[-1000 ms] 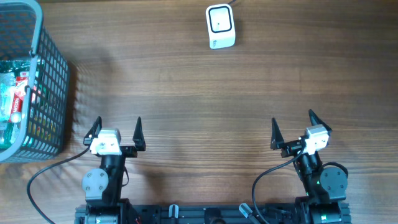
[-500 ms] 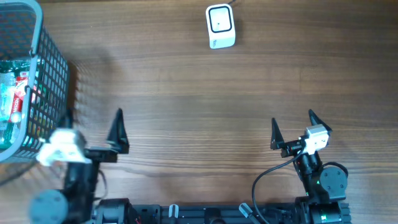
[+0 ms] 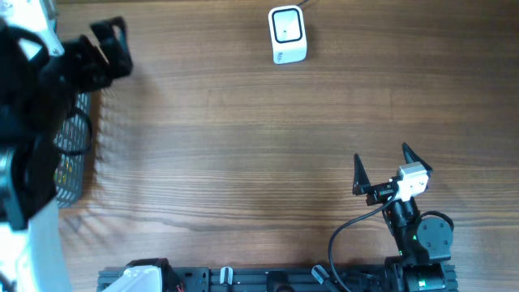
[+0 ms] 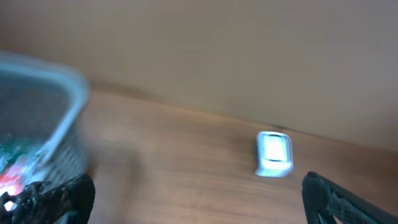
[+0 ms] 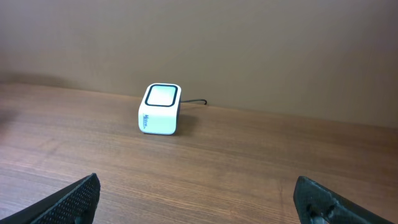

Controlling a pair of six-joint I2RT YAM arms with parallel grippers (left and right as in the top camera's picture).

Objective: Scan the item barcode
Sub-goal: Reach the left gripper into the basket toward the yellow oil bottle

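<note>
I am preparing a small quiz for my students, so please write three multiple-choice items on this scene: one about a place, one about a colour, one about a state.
1. Where is the basket in the overhead view? A) left edge B) right edge C) centre
2. What colour is the scanner body? A) red B) white C) black
3. How is the right gripper? A) shut on a box B) open, empty C) shut on the scanner
Key: 1 A, its grid wall shows beneath the left arm; 2 B, white housing; 3 B, fingers apart, bare table between.
</note>
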